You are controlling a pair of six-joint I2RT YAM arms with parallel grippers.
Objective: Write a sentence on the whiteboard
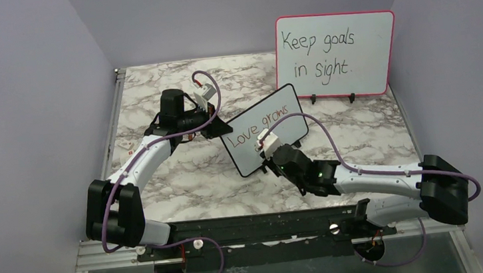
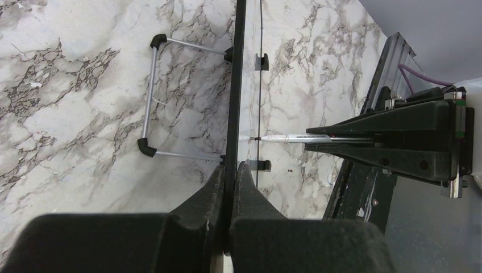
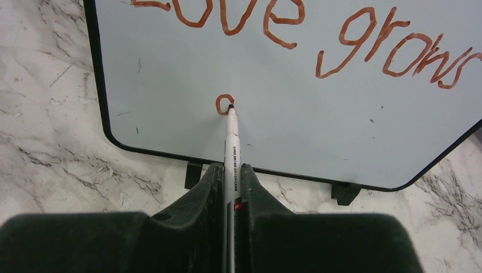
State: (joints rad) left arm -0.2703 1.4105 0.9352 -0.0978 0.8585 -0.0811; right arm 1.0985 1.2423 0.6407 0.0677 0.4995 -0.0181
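Note:
The whiteboard (image 1: 266,131), black-framed with two small feet, stands near the table's middle, turned at an angle. My left gripper (image 2: 231,170) is shut on the whiteboard's frame edge (image 2: 233,85), seen edge-on in the left wrist view. The sentence (image 3: 307,28) in reddish-brown reads "Love grows" on the upper line; below it sits a small open loop (image 3: 224,104). My right gripper (image 3: 231,170) is shut on a white marker (image 3: 232,145), whose tip touches the board at that loop. The marker (image 2: 295,138) also shows in the left wrist view, its tip against the board face.
A larger pink-framed board (image 1: 336,55) reading "Keep goals in sight" leans at the back right. The whiteboard's metal stand leg (image 2: 151,96) rests on the marble table (image 1: 163,184). Purple walls close in the left, back and right sides.

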